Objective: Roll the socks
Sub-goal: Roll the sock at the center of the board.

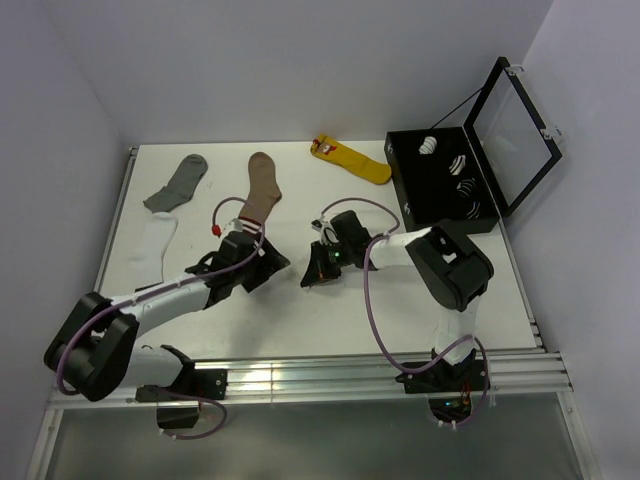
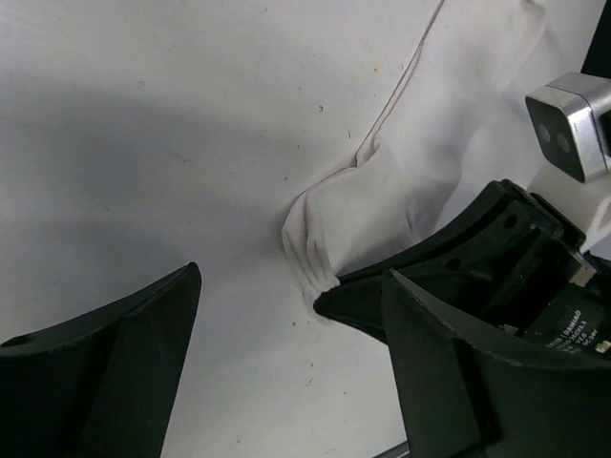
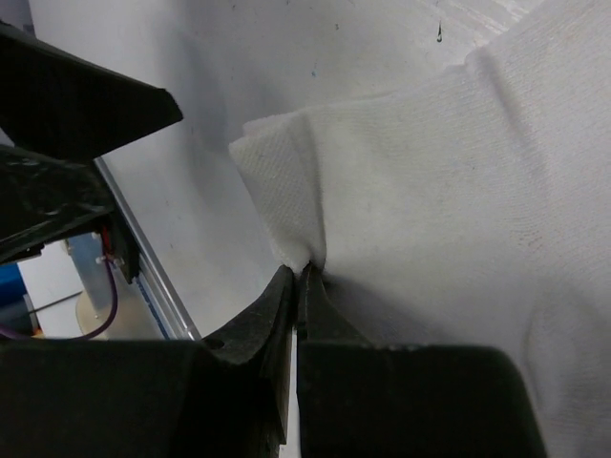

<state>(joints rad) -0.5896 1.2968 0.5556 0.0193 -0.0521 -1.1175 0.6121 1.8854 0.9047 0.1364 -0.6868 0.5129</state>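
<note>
— What lies furthest left of your left pincer?
— A flat white sock [image 1: 152, 245] on the desk [image 1: 330, 200], well apart from it.
— And that pincer?
— My left pincer [image 2: 286, 315] gapes wide and has hold of nothing. The bunched white sock [image 2: 382, 200] sits just ahead of its gap, between my two pincers.
— The right one?
— My right pincer [image 3: 301, 275] is clamped tight on that bunched sock's folded edge, its tips meeting through the cloth. The rest of the fabric spreads out beyond them.
— Farther right?
— A black box [image 1: 440, 190], lid raised, well apart from my right pincer.
</note>
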